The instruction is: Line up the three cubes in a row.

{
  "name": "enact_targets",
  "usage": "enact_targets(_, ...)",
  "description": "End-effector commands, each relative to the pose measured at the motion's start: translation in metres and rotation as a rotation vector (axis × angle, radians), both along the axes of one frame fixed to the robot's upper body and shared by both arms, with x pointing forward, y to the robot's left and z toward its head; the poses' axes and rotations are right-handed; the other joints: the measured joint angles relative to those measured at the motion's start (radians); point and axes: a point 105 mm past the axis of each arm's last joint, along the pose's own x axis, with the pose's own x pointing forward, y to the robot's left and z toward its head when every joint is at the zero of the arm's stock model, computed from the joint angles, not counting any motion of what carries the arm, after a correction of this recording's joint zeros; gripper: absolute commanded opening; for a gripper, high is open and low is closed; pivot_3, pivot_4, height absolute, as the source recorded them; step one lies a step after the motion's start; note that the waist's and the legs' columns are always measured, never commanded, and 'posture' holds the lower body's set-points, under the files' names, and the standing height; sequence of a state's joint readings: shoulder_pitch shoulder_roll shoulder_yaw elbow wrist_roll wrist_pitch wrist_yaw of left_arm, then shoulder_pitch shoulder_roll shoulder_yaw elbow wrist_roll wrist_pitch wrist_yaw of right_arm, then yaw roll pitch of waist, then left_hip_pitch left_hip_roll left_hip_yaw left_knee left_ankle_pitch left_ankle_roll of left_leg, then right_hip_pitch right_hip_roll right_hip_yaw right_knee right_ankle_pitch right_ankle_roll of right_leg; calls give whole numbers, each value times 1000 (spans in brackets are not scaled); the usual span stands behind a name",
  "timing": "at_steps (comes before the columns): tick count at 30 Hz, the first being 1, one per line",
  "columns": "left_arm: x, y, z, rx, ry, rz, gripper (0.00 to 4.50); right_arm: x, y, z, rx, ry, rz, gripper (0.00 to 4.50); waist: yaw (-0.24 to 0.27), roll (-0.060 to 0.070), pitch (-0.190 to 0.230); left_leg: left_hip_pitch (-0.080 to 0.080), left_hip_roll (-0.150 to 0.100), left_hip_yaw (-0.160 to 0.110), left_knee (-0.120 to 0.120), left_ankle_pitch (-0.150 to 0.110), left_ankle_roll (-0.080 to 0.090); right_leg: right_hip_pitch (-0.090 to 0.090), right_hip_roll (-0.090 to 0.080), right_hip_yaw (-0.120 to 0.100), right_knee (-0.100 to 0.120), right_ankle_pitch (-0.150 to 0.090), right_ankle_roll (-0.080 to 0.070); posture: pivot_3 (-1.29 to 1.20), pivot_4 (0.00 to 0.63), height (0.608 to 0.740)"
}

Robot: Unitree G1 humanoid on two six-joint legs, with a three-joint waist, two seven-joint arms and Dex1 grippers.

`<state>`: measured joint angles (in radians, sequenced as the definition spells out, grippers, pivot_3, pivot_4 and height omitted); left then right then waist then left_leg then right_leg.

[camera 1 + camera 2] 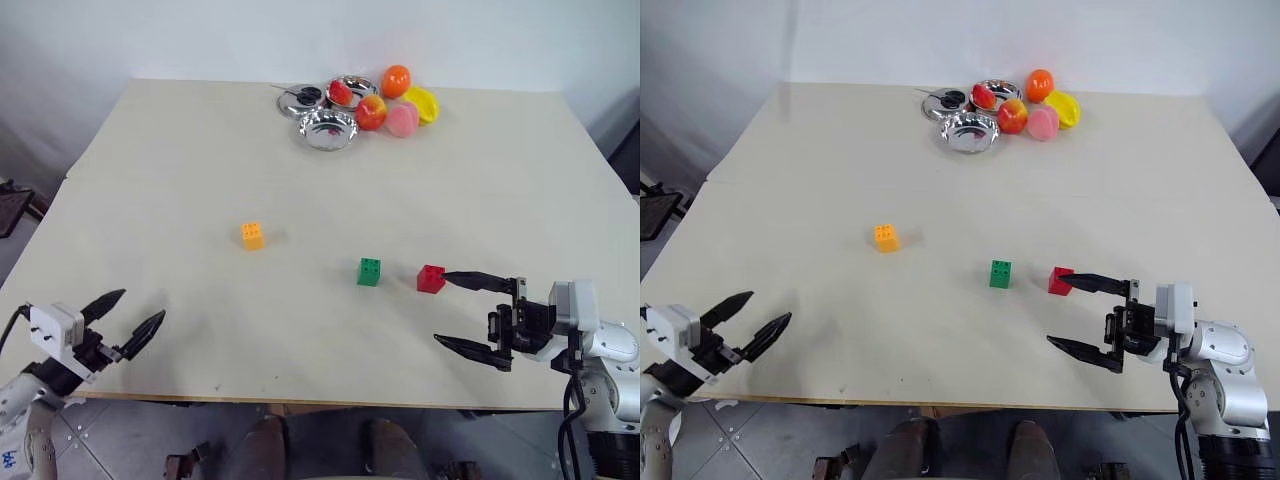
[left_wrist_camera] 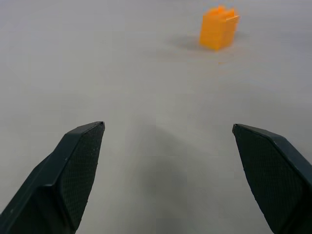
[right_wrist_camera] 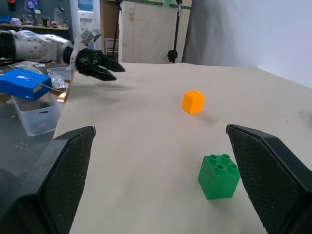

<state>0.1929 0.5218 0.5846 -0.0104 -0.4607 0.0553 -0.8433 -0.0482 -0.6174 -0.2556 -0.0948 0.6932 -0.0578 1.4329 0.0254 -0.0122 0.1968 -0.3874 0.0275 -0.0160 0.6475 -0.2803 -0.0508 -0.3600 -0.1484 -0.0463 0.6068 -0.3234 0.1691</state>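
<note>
Three studded cubes lie on the cream table (image 1: 200,160). The orange-yellow cube (image 1: 253,236) sits left of centre. The green cube (image 1: 369,271) and the red cube (image 1: 431,279) stand close together, nearer the right, with a small gap between them. My left gripper (image 1: 142,305) hangs open over the table's near-left corner, pointing toward the orange-yellow cube (image 2: 219,28), which is well ahead of it. My right gripper (image 1: 441,308) is open and empty, pointing left. Its far fingertip is just beside the red cube, and the green cube (image 3: 219,175) lies ahead between its fingers.
At the far edge stand shiny metal bowls (image 1: 328,128) and a cluster of toy fruits (image 1: 398,100). The table's near edge (image 1: 300,402) runs just under both grippers. Off the table's near edge, by my left arm, are a blue box (image 3: 22,83) and a clear plastic bin (image 3: 36,114).
</note>
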Motion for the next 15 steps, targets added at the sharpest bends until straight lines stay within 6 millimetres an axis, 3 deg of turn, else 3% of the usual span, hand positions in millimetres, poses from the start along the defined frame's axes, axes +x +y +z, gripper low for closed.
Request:
enact_targets(1,12,-22,18,3,-46,-67,4463,-2,-6,1,-14,-5,-1,4500,4,0,0,0,0,0,0,0,0,0,0,0,0,0,0,0,150,740)
enact_targets(9,58,-97,15,-57,62,-60,4463,0,-19,-2,-37,-10,-62,4500,-2,1,0,1,0,0,0,0,0,0,0,0,3,1,-1,0,150,740)
enact_targets(15,88,-124,17,-106,105,45,4463,-5,-20,-5,-38,6,-82,4500,-3,1,0,1,1,1,1,1,-1,-1,1,0,3,1,-1,0,150,740)
